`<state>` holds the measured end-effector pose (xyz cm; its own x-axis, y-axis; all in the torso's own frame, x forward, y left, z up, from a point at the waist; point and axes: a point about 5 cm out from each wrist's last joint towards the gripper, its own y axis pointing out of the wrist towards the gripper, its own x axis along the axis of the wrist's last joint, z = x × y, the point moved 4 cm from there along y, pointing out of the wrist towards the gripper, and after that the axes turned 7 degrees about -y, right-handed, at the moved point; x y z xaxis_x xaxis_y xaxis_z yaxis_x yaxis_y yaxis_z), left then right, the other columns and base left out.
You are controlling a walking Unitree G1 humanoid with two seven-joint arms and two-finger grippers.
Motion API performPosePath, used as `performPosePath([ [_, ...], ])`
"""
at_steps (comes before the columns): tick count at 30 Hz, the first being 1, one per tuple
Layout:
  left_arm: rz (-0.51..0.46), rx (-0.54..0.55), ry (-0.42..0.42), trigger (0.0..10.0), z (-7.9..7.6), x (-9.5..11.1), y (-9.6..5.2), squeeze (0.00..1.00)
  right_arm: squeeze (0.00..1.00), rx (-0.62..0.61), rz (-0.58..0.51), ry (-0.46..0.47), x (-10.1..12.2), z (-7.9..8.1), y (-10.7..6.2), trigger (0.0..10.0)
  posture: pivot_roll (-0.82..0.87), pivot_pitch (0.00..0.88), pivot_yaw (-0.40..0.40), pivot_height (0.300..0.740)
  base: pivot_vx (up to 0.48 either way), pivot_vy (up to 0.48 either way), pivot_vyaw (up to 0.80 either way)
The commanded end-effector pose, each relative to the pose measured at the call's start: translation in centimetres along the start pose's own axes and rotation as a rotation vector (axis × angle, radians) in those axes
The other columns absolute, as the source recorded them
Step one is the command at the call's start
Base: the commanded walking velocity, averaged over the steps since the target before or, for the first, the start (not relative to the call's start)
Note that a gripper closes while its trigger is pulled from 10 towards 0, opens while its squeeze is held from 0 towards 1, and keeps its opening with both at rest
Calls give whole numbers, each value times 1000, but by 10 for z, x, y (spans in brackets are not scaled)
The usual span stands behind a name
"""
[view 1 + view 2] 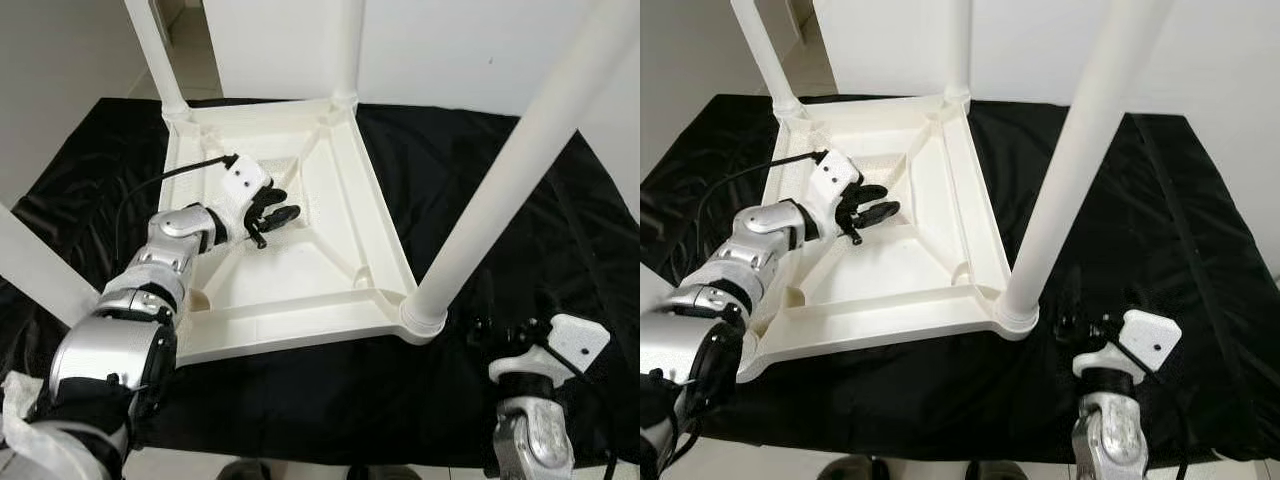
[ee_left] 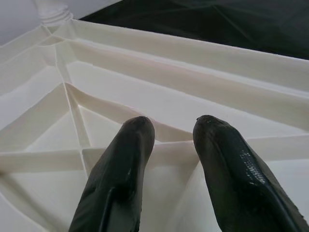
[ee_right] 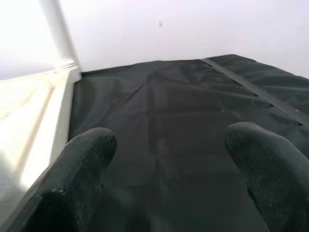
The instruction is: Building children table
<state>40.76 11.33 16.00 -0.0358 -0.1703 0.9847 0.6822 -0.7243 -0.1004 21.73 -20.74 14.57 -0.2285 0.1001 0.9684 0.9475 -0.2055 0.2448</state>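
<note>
A white plastic children's table (image 1: 330,270) lies upside down on a black cloth (image 1: 480,150), its ribbed underside facing up. Legs stand in its corners: the near right leg (image 1: 500,190), the far left leg (image 1: 155,50), the far right leg (image 1: 345,50) and the near left leg (image 1: 35,265). My left gripper (image 1: 275,218) hovers over the ribs (image 2: 72,111) inside the underside, open, with nothing between its fingers (image 2: 120,169). My right gripper (image 1: 1080,325) is low over the cloth, just right of the near right corner, open and empty.
The cloth (image 3: 193,111) covers the worktop around the table, with free room on the right side. White walls stand behind. The upright legs rise close to both arms. A black cable (image 1: 150,190) runs along my left arm.
</note>
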Motion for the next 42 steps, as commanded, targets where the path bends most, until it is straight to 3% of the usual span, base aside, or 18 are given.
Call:
performPosePath([
  [1, -31, 129, -21, 10000, 13, -1, -5, 0, 0, 14, -27, 11, 6, 1, -1, 10000, -95, 37, 61, 740, 0, 0, 0],
  [3, -95, 170, -65, 10000, 15, 0, -10, 0, 0, 42, -17, -8, 7, -2, -7, 10000, -93, 37, 64, 740, 0, 0, 0],
  [8, -130, 180, -94, 10000, 14, -1, -14, 0, 0, 60, -11, -24, 7, -3, -10, 10000, -87, 40, 61, 740, 0, 0, 0],
  [9, -153, 199, -164, 10000, 10, -14, -22, 0, 0, 102, 5, -38, 6, -4, -12, 10000, -74, 38, 56, 740, 0, 0, 0],
  [14, -146, 195, -196, 10000, 8, -20, -25, 0, 0, 122, 6, -57, 6, -3, -11, 10000, -67, 35, 61, 740, 0, 0, 0],
  [16, -147, 191, -211, 10000, 4, -32, -36, 0, 0, 179, 14, -72, 7, 0, -14, 10000, -59, 35, 63, 740, 0, 0, 0],
  [21, -140, 183, -201, 10000, -3, -41, -45, 0, 0, 197, 20, -77, 8, -3, -17, 10000, -61, 35, 66, 740, 0, 0, 0],
  [30, -175, 68, -208, 10000, -32, -46, -60, 0, 0, 267, 60, -53, 12, -9, -32, 10000, -71, 41, 62, 740, 0, 0, 0],
  [32, -191, 23, -212, 10000, -39, -43, -62, 0, 0, 302, 74, -51, 12, -8, -35, 10000, -71, 41, 62, 740, 0, 0, 0],
  [34, -214, -84, -186, 10000, -57, -33, -62, 0, 0, 347, 82, -37, 14, -7, -38, 10000, -67, 41, 56, 740, 0, 0, 0],
  [42, -230, -219, -152, 10000, -81, -18, -64, 0, 0, 415, 80, -2, 17, 0, -41, 10000, -62, 41, 54, 740, 0, 0, 0],
])
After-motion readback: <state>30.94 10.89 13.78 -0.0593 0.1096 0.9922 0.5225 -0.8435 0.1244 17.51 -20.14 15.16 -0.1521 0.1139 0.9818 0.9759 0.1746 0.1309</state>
